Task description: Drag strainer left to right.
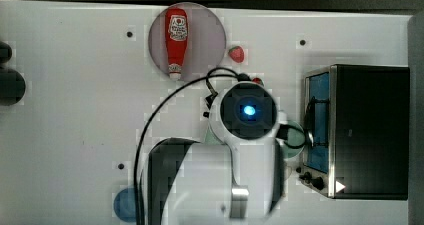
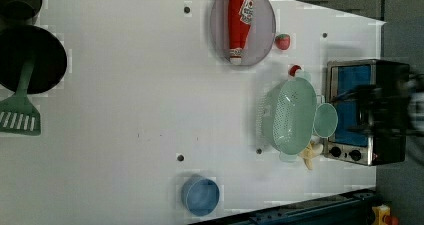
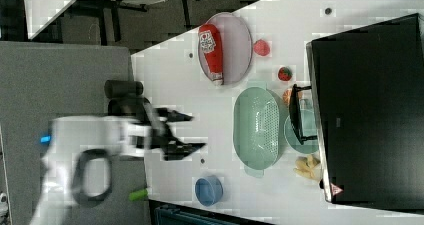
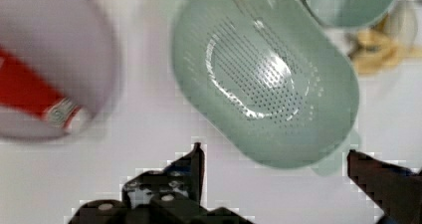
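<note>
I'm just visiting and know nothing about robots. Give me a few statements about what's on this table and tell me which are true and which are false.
1. The ketchup bottle lies on a plate. True.
2. The gripper is clamped on the strainer. False: it is open, with nothing between its fingers.
3. The strainer sits beside the toaster oven. True.
4. The blue cup sits inside the strainer. False: it stands apart on the table.
5. The strainer is upside down. False: its holed bowl faces up.
</note>
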Robot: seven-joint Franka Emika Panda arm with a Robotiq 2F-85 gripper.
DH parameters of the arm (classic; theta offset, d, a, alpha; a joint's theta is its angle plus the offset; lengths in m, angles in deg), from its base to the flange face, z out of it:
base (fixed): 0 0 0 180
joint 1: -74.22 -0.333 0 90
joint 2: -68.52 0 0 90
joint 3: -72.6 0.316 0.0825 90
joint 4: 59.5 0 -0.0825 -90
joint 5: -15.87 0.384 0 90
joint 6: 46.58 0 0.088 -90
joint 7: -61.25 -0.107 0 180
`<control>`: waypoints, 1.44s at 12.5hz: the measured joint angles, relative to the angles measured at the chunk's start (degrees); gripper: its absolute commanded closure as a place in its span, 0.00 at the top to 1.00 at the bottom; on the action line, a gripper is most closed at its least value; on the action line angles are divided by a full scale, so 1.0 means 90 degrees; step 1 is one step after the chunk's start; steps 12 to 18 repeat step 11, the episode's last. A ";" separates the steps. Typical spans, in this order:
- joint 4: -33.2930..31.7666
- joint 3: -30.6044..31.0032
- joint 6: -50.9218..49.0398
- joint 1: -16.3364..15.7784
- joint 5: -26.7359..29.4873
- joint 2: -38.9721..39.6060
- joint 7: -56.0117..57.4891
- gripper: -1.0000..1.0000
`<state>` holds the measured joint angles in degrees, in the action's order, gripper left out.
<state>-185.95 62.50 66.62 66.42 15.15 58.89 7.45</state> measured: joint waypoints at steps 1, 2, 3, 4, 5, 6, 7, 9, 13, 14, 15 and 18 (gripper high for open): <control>0.0348 -0.0031 -0.0446 -0.0014 0.0002 -0.0336 0.0250 1.00; 0.0659 -0.0047 -0.0824 -0.0015 0.0057 -0.0615 0.0415 1.00; 0.1044 -0.0019 -0.1372 0.0003 0.0110 -0.0828 0.0511 1.00; 0.1330 -0.0009 -0.1722 -0.0012 0.0017 -0.1057 0.0546 1.00; 0.1511 -0.0023 -0.2001 -0.0024 -0.0112 -0.1292 0.0590 1.00; 0.1685 -0.0033 -0.2084 0.0003 -0.0110 -0.1439 0.0593 1.00; 0.1803 -0.0024 -0.2079 0.0055 -0.0133 -0.1517 0.0594 1.00; 0.1722 -0.0076 -0.2085 0.0138 -0.0315 -0.1537 0.0594 1.00; 0.1560 -0.0123 -0.2090 0.0117 -0.0415 -0.1410 0.0680 1.00; 0.1560 -0.0123 -0.2090 0.0117 -0.0415 -0.1410 0.0680 1.00; 0.1560 -0.0123 -0.2090 0.0117 -0.0415 -0.1410 0.0680 1.00; 0.1560 -0.0123 -0.2090 0.0117 -0.0415 -0.1410 0.0680 1.00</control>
